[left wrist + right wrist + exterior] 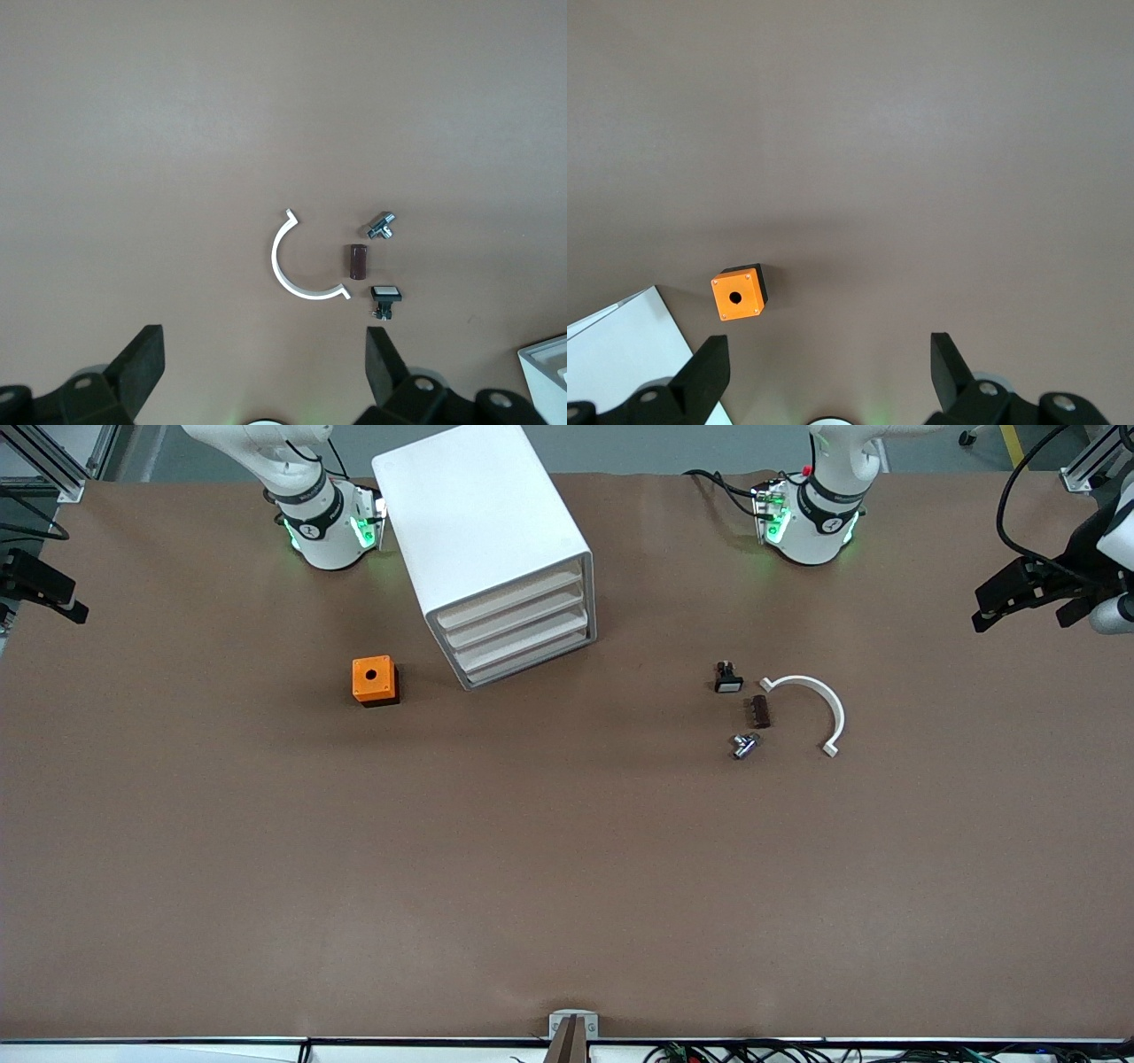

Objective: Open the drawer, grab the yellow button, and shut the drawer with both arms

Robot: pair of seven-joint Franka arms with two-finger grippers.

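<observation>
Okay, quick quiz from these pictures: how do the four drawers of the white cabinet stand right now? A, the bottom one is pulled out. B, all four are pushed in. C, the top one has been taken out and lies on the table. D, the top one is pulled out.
B: all four drawer fronts of the cabinet sit flush in its open face, the top drawer included, and none sticks out.

Left arm: base (811, 518) stands at the bench's top edge, the arm raised and waiting.
Left end effector (261, 376): held high over the bench, fingers (142, 363) spread wide, nothing between them.
Right arm: base (323, 527) likewise, also waiting.
Right end effector (828, 376): high over the bench, fingers (707, 370) wide apart, empty.
</observation>
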